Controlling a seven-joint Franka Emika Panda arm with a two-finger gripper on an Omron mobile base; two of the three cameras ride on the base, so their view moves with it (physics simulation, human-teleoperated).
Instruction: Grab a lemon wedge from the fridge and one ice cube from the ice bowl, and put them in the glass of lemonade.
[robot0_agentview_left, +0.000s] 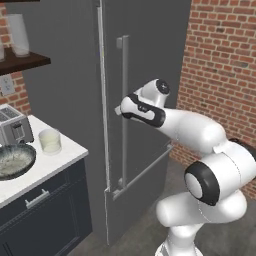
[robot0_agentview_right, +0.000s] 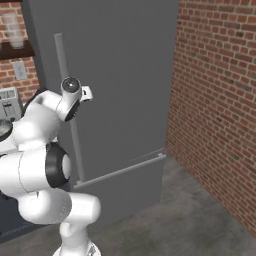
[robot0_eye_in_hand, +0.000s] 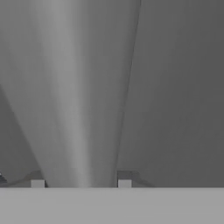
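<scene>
The fridge (robot0_agentview_left: 150, 50) is the tall dark grey cabinet, and its upper door is slightly ajar. The lemon wedge is hidden. My gripper (robot0_agentview_left: 120, 110) is at the long vertical bar handle (robot0_agentview_left: 123, 75), about halfway up it. In the hand view the handle (robot0_eye_in_hand: 78, 109) fills the gap between my fingertips (robot0_eye_in_hand: 124, 183), so the gripper (robot0_eye_in_hand: 81, 183) is shut on it. From the right base view the gripper (robot0_agentview_right: 86, 93) sits against the same bar (robot0_agentview_right: 62, 55). The glass of lemonade (robot0_agentview_left: 50, 141) stands on the white counter (robot0_agentview_left: 60, 160), with the ice bowl (robot0_agentview_left: 15, 161) to its left.
A silver toaster (robot0_agentview_left: 14, 125) stands behind the bowl. A dark shelf (robot0_agentview_left: 25, 62) above holds tall frosted glasses (robot0_agentview_left: 17, 35). A brick wall (robot0_agentview_left: 220, 75) runs along the right of the fridge. The fridge's lower drawer has a horizontal bar (robot0_agentview_left: 145, 172).
</scene>
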